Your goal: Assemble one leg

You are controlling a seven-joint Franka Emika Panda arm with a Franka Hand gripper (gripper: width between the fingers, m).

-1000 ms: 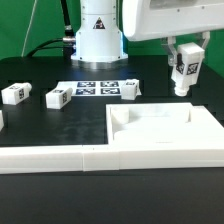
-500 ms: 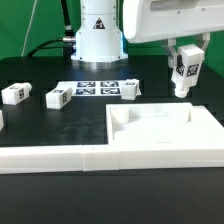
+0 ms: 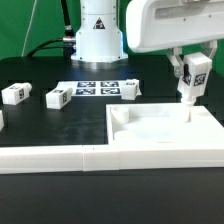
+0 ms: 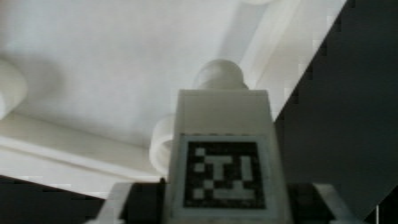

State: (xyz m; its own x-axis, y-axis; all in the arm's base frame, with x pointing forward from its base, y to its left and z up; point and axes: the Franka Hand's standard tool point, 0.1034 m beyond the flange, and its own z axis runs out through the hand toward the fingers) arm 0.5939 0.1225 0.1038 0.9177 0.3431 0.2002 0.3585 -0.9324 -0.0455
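My gripper [image 3: 190, 66] is shut on a leg [image 3: 190, 78], a small white post with a black-and-white tag, held upright with its peg end down. It hangs just above the far right corner of the large white panel [image 3: 165, 140]. In the wrist view the leg [image 4: 222, 150] fills the middle, its rounded tip over the panel's corner [image 4: 125, 70]. Two more legs [image 3: 13, 93] [image 3: 58, 98] lie on the table at the exterior view's left.
The marker board [image 3: 105, 89] lies flat behind the panel, before the robot base [image 3: 97, 35]. A long white wall [image 3: 50, 158] runs along the front. Another white part shows at the left edge [image 3: 2, 120].
My gripper with the leg has moved a little to the exterior view's right and down, closer to the panel's far right corner.
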